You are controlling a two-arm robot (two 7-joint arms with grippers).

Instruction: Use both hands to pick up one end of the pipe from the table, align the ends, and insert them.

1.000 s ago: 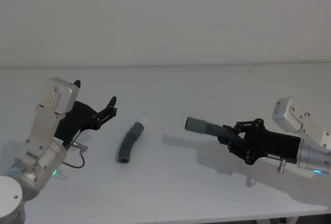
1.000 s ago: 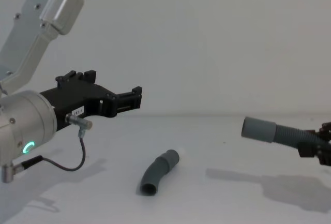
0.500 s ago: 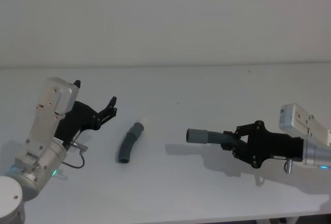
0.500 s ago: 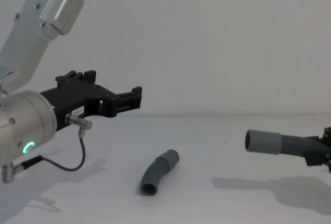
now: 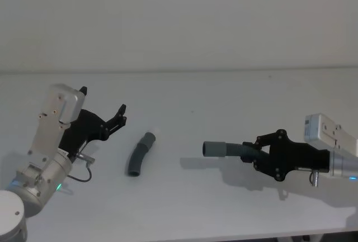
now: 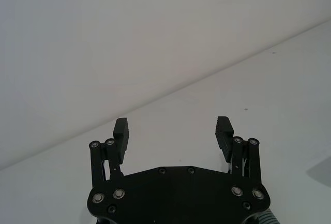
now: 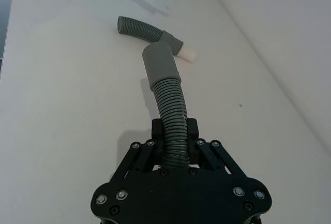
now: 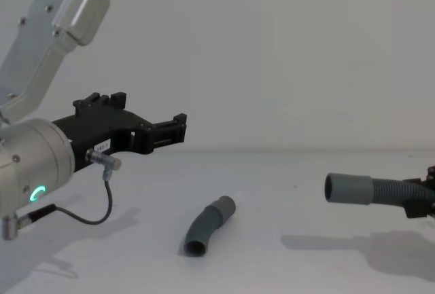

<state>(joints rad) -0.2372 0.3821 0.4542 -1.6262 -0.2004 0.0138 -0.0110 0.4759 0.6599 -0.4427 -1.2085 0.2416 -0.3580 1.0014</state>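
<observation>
One curved dark-grey pipe piece point(image 5: 139, 155) point(image 8: 207, 227) point(image 7: 142, 27) lies on the white table point(image 5: 224, 96), left of centre, its narrow white-tipped end point(image 7: 189, 54) pointing away from me. My left gripper point(image 5: 103, 101) point(image 8: 146, 111) point(image 6: 172, 127) hovers open to its left, above the table, nothing between its fingers. My right gripper point(image 5: 254, 150) point(image 7: 175, 128) point(image 8: 425, 195) is shut on the ribbed body of the other pipe piece point(image 5: 229, 149) point(image 8: 380, 190) point(image 7: 170, 100), held above the table. Its wide smooth cuff point(image 5: 212, 148) point(image 8: 348, 188) point(image 7: 159, 62) points left toward the lying piece.
A thin black cable point(image 5: 84, 175) point(image 8: 95, 216) loops below my left wrist. A pale grey wall point(image 5: 179, 18) rises behind the table. The table's front edge point(image 5: 224, 233) runs close to me.
My right gripper has drawn slightly right and lower with its pipe piece, which now lies more level. The left gripper and the lying piece have not moved.
</observation>
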